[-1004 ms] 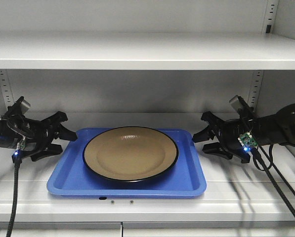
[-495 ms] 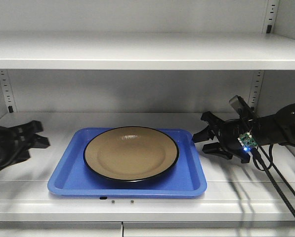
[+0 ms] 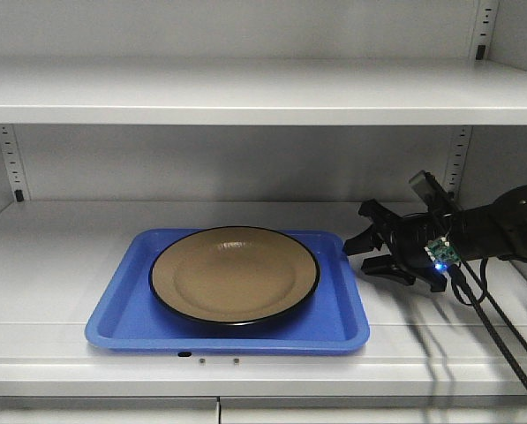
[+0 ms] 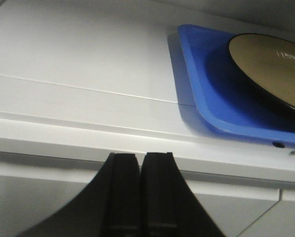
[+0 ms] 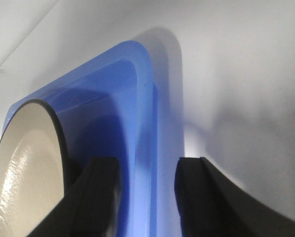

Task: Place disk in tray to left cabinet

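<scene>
Your left gripper (image 4: 140,163) nearest, black fingers pressed together below the shelf edge, smooth blue plastic tray (image 3: 117,311) with rounded corners on the grey metal cabinet (image 3: 245,88) shelf, glossy round tan disk (image 3: 234,274) inside, right gripper (image 3: 362,246) spread at the tray's rim.

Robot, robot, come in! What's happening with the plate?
Left tool shut, empty. Right tool open beside tray. Disk sits in tray on cabinet shelf. Nothing blocking.
</scene>
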